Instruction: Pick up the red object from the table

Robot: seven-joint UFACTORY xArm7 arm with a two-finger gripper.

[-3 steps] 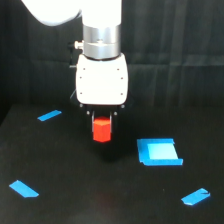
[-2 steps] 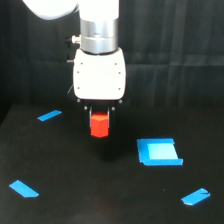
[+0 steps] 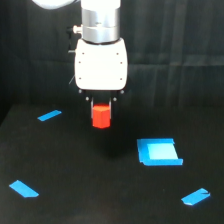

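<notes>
Claw [image 3: 101,107] clenched on the red object [image 3: 101,116], fingers visible on either side of it. Red object hanging clear above the black surface [image 3: 100,200], just under the white wrist housing [image 3: 100,65]. Blue flat pieces lying scattered around, largest [image 3: 159,152] toward the exterior view's right.

A dark, faintly folded curtain [image 3: 170,50] hangs as backdrop, dimly lit, well behind the fingers.

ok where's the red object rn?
Exterior view, upper centre: the red object hangs in the gripper, off the table, between the left blue strip and the square blue piece.
</notes>
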